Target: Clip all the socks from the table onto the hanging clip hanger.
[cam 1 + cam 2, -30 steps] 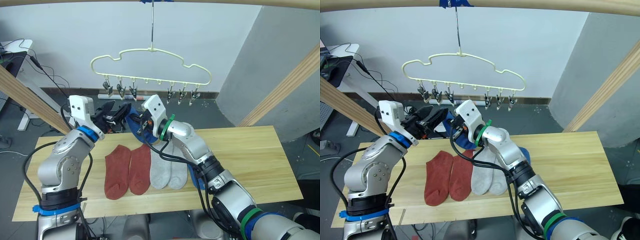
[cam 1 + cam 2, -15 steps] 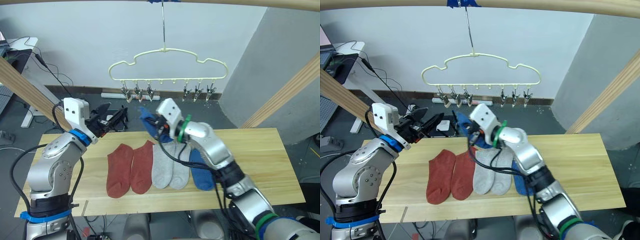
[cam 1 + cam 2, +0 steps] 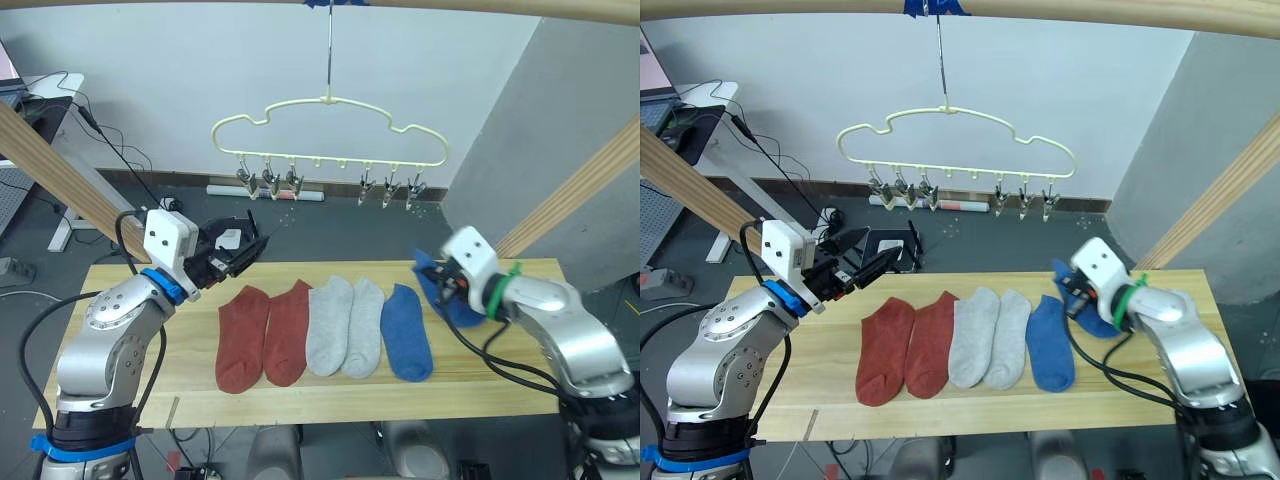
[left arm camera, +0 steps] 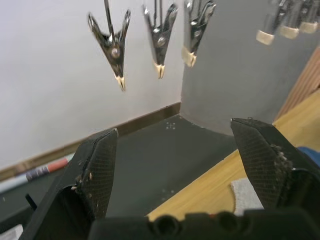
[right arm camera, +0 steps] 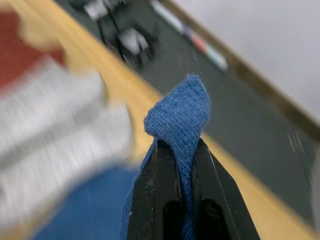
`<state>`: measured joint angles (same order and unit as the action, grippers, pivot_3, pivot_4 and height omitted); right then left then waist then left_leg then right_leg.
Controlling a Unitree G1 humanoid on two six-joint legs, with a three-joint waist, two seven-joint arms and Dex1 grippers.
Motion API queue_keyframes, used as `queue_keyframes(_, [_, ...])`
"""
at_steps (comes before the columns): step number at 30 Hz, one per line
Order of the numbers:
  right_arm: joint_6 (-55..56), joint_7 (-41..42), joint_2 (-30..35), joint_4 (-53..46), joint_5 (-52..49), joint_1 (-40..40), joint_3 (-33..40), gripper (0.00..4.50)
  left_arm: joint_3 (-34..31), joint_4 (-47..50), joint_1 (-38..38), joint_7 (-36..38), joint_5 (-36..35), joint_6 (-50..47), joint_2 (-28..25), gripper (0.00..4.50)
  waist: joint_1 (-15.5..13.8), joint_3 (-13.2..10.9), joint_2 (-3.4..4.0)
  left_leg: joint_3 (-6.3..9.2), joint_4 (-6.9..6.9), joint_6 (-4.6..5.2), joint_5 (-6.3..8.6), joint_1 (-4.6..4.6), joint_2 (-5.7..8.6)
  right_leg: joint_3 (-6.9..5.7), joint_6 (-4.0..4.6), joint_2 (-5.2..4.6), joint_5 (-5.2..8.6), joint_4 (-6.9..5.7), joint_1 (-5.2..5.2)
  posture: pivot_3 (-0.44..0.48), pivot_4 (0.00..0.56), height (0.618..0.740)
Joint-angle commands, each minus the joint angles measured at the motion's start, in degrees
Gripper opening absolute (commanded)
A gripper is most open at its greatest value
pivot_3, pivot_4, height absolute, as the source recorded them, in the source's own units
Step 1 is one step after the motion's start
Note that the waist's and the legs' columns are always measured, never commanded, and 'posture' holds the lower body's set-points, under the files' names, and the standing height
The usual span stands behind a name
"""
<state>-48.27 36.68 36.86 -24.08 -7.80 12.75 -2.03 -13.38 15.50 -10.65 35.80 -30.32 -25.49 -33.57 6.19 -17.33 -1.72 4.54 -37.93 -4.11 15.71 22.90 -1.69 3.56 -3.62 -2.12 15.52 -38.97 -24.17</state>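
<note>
Table (image 3: 520,385): light-wood top carrying a row of five socks, left to right two rust-red socks (image 3: 260,333), two light grey socks (image 3: 343,326), one blue sock (image 3: 406,345). My right gripper (image 5: 176,165): clenched on the second blue sock (image 5: 181,120), held just above the table's right part, right of the row. My left gripper (image 4: 175,165): released, fingers spread wide, raised over the table's far left edge. Clip hanger (image 3: 330,125): pale yellow, hanging above and beyond the table, its clips (image 4: 114,50) bare.
</note>
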Motion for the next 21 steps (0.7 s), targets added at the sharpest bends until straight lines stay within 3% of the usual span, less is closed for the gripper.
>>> queue_keyframes(1, [1.69,-1.97,1.85,1.76,1.91,-2.95,1.36,0.00,0.13,1.94,-0.28,0.44,0.41,1.77,0.24,3.99,0.30,0.00,0.00,-0.05,0.00,0.00,0.00,-0.03,0.00,0.05,0.00,0.01,0.00,0.00,0.00,-0.162,0.292,0.733])
queue_keyframes(5, [4.99,-3.46,2.53,4.92,4.34,-5.04,-0.21,1.05,0.19,2.14,-0.32,-0.20,0.69,2.19,0.69,4.03,0.38,0.00,0.00,-0.08,0.00,0.01,0.00,-0.07,0.00,0.10,0.00,0.05,0.00,-0.02,0.00,-0.150,0.289,0.733])
queue_keyframes(14, [7.81,-6.24,1.40,5.69,7.13,-5.73,-1.57,4.34,-0.39,2.62,0.18,-1.39,1.53,2.65,1.47,4.03,0.03,0.00,0.00,-0.06,-0.02,0.00,-0.01,-0.04,-0.01,0.09,-0.01,0.05,0.00,-0.01,0.00,-0.140,0.284,0.733])
queue_keyframes(21, [9.06,-3.96,2.65,2.86,5.15,-8.21,0.40,4.46,0.05,1.65,0.14,-1.89,2.38,3.77,2.19,4.03,0.00,0.00,0.00,-0.06,-0.02,0.00,-0.01,-0.04,-0.01,0.09,-0.01,0.05,0.00,0.00,0.01,-0.159,0.285,0.733])
